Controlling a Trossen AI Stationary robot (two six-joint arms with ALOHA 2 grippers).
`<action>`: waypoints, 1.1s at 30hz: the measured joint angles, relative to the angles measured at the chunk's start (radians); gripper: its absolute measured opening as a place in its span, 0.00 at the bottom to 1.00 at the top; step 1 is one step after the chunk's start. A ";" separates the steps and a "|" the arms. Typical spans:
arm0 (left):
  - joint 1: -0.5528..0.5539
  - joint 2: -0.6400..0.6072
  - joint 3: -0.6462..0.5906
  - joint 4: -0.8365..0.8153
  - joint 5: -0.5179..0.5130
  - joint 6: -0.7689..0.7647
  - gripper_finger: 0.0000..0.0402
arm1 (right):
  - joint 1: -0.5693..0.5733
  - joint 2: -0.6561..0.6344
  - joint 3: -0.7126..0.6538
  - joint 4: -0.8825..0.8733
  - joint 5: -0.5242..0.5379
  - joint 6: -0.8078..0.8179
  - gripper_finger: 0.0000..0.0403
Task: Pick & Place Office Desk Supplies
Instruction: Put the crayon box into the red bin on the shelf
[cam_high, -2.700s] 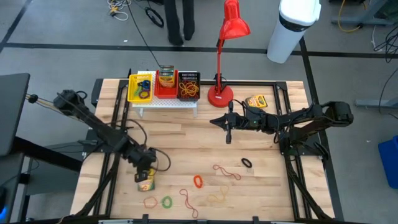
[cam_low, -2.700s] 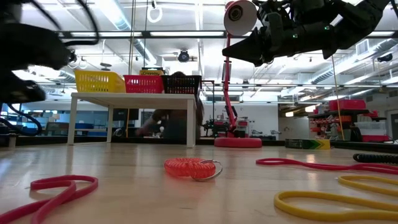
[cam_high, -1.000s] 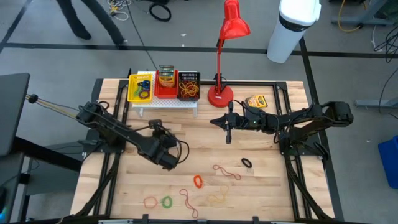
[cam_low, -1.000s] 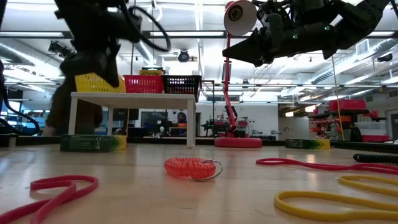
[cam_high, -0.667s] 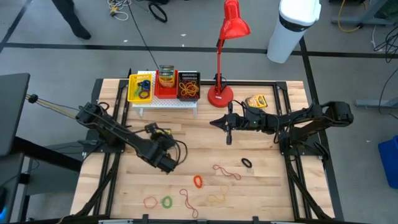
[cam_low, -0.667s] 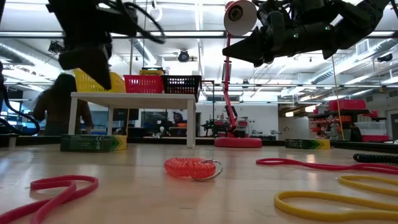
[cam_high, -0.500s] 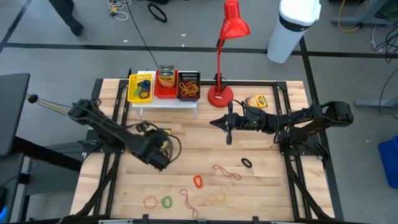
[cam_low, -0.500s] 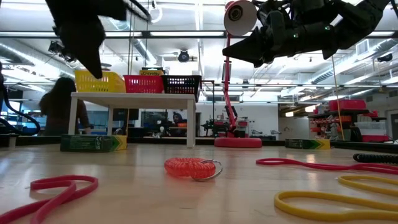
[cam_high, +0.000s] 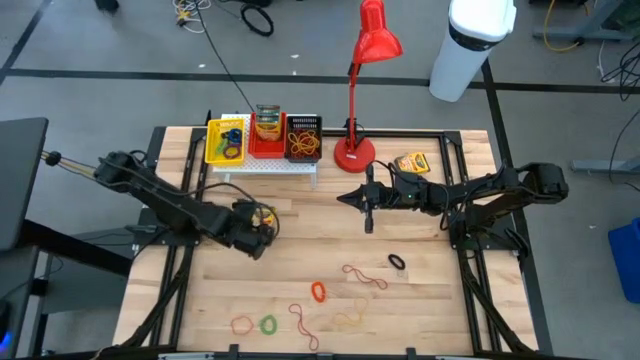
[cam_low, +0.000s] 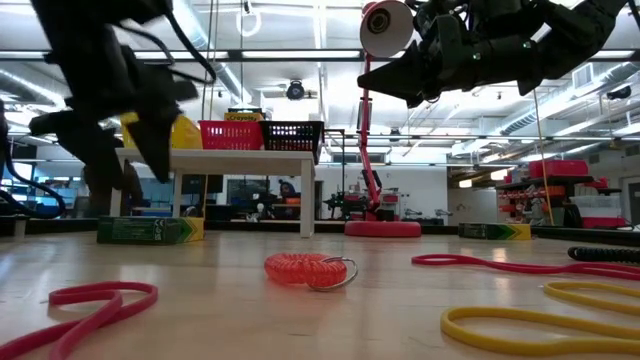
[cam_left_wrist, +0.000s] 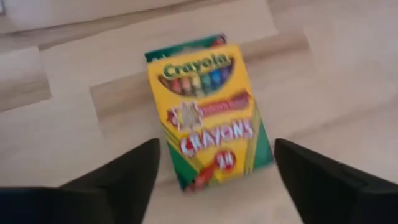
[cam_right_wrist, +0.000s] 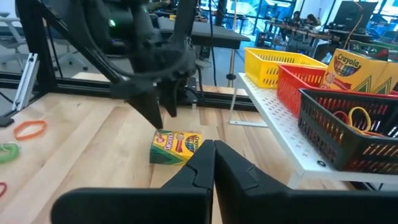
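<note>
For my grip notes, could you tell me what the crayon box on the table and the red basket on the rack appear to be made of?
Crayon box: likely thin cardboard, smooth printed finish; flat panels and crisp folded edges suggest it. Red basket: probably molded plastic; uniform glossy color and slotted walls.

Left gripper jaws spread above green crayon box, red coil nearer, white rack behind

crayon box flat on table

Bare wood in front of white perforated rack; flat green-and-yellow crayon box lies there under left gripper. Tall red desk lamp stands by rack's right side.
</note>
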 joint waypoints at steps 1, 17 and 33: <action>0.020 0.012 -0.001 0.009 0.000 -0.002 0.84 | 0.000 0.000 0.000 0.001 0.000 0.000 0.01; 0.137 0.129 0.000 0.139 0.048 0.060 0.97 | 0.000 0.000 0.000 -0.005 -0.027 0.000 0.01; 0.136 0.136 0.078 0.044 0.080 0.084 0.97 | 0.000 0.000 0.000 -0.005 -0.033 -0.001 0.02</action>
